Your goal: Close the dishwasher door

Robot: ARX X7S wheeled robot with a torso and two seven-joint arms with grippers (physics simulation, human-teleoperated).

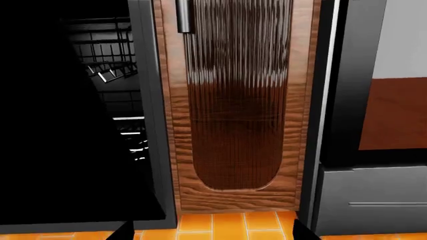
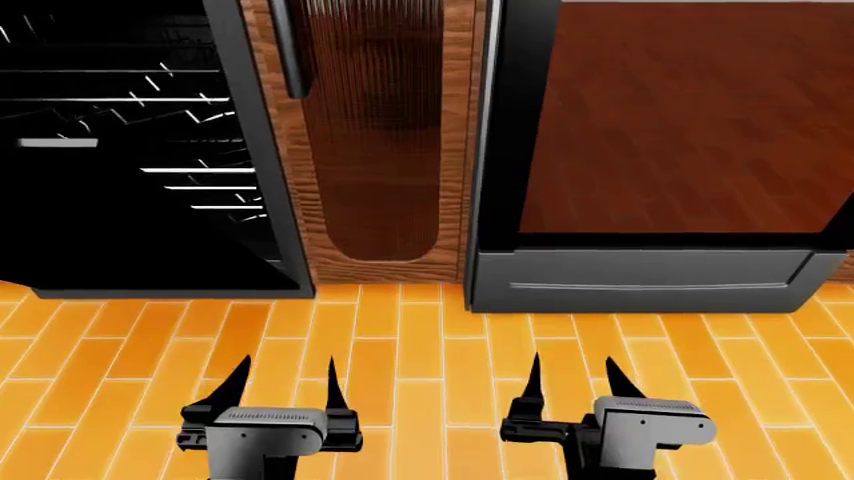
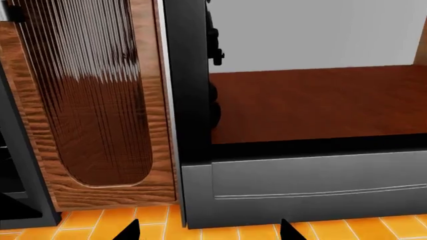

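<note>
Our left gripper (image 2: 283,380) and right gripper (image 2: 574,375) hover spread over orange floor tiles (image 2: 414,350), while our head and left wrist show the glossy black dishwasher door (image 1: 60,125) swung open beyond-left, beside wire racks (image 1: 113,55).

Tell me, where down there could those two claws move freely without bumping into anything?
The orange tile floor lies bare between the left gripper, the right gripper and the appliance fronts. It's tighter at the open dishwasher, crowded with wire racks, beside the wooden cabinet door.
</note>
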